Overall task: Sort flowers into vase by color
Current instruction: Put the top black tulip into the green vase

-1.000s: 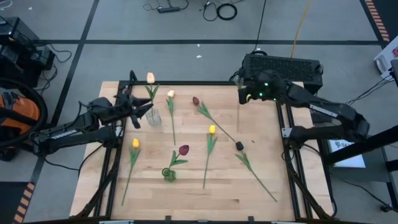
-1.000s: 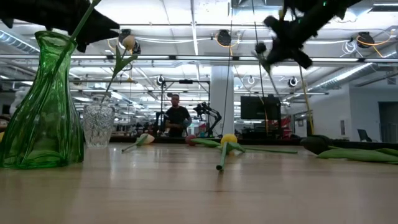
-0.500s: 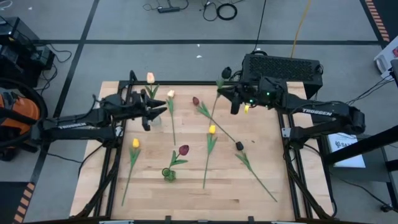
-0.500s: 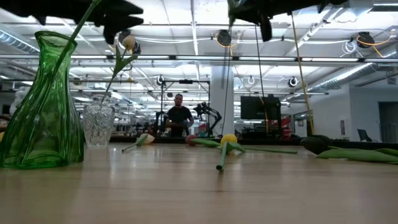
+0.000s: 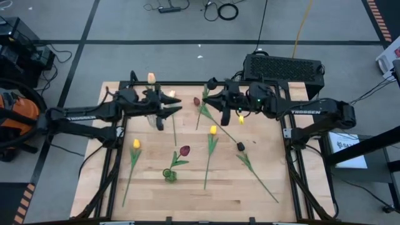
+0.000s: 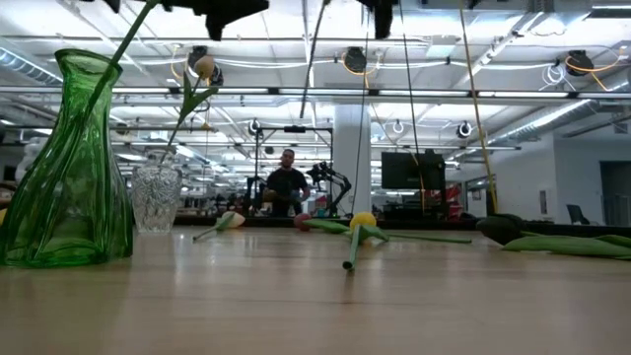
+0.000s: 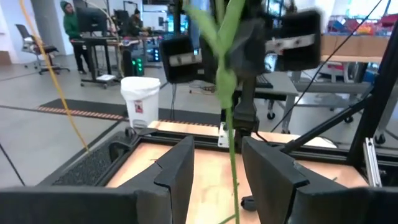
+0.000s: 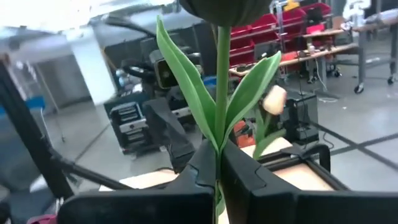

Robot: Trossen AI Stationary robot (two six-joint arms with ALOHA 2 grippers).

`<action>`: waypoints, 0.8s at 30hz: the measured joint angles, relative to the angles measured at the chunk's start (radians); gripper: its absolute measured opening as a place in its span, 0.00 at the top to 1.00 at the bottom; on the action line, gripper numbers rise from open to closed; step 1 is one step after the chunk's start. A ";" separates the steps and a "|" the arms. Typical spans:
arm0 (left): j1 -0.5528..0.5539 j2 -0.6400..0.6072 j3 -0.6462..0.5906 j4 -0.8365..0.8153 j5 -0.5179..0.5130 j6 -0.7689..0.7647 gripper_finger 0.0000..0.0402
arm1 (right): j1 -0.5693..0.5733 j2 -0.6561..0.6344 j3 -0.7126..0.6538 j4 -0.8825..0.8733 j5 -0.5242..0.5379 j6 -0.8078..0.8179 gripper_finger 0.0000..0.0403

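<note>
My right gripper (image 5: 208,97) is shut on a dark-headed flower (image 8: 219,74) above the table's far middle. The flower's head (image 5: 212,82) is up and its stem (image 6: 308,69) hangs down. My left gripper (image 5: 175,105) stands open and level, facing the right one. In the left wrist view its fingers (image 7: 177,168) frame the hanging stem (image 7: 233,155) without touching it. A clear vase (image 5: 154,117) holds a peach flower (image 5: 151,77). A green vase (image 5: 169,175) holds a dark red one (image 5: 184,150). Yellow (image 5: 213,130), cream (image 5: 171,94) and dark red (image 5: 196,100) flowers lie on the table. My right gripper pinches the flower's stem (image 8: 217,155) between its two fingers, just below where the leaves branch off. The fingers reach in level from the table's right and lie across the stem. The flower stands upright, head up, and its lower stem hangs clear of the table.
Another yellow flower (image 5: 135,144) lies at the left, and a dark-headed one (image 5: 240,146) with a long stem lies at the right. A black box (image 5: 284,65) sits past the far edge. A person (image 6: 287,182) stands in the room behind.
My right gripper has carried the flower toward the table's left and a little up. It has tipped from pointing down to level, so the flower now stands upright. My left gripper has risen and moved toward the right gripper, staying open.
</note>
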 joint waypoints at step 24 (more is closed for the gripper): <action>-0.032 0.111 0.114 0.031 0.103 -0.005 0.64 | 0.046 0.190 0.459 -0.409 -0.049 -0.262 1.00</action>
